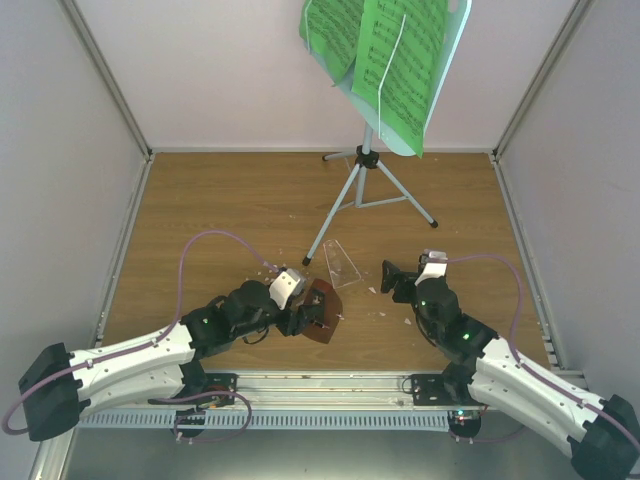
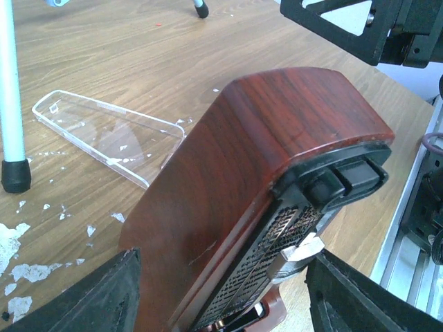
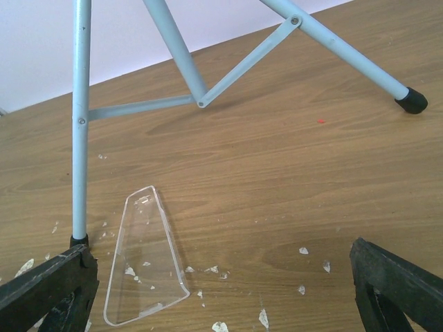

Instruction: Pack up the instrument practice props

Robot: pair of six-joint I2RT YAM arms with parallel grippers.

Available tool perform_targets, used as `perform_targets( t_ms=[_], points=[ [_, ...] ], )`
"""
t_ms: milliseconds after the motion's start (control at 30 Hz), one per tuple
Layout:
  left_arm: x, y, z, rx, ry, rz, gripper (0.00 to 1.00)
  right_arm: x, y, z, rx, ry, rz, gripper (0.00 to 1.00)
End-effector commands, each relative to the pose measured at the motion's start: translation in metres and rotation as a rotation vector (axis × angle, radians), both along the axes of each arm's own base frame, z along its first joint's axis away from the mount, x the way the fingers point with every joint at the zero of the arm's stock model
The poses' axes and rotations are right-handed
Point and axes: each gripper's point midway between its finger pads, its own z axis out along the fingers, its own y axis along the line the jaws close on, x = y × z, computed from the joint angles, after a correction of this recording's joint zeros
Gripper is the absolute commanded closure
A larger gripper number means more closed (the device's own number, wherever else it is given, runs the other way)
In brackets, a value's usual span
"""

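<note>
Left fingers [image 2: 104, 297] flanking tipped metronome [image 2: 263, 152], grip unclear, right fingers [image 3: 48, 283] spread wide, both arms stretched low

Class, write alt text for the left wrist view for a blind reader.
A reddish-brown metronome lies between the fingers of the left gripper. A clear cover lies apart on the wooden table, among white crumbs, near a stand leg.

Wooden table [image 1: 200, 200] beneath music stand [image 1: 362, 185], metronome [image 1: 320, 312], clear cover [image 1: 342, 262], white crumbs [image 3: 302, 250]

The music stand [image 1: 367, 140] is cut off at top, the metronome [image 2: 263, 166] at the wrist view's bottom
</note>
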Motion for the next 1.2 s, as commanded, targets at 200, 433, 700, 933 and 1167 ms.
perform_targets(
  t_ms=[200,433,700,933,1167],
  points=[
    [0.003,-0.006,0.023,-0.069,-0.046,0.003,0.36,0.002,-0.008,-0.003,0.005,-0.005,-0.047,0.0],
    [0.002,-0.003,0.03,-0.087,-0.049,0.016,0.17,0.002,-0.004,0.004,0.0,-0.014,-0.021,0.0],
    [-0.01,0.022,0.037,-0.251,0.037,0.038,0.04,-0.008,0.017,0.004,0.002,0.034,0.118,0.01],
    [-0.014,0.041,0.016,-0.358,0.208,0.005,0.06,-0.032,0.071,-0.024,0.144,0.19,0.394,0.2],
    [-0.017,0.035,-0.009,-0.333,0.312,-0.099,0.05,-0.044,0.094,-0.048,0.207,0.261,0.504,0.35]
  ],
)
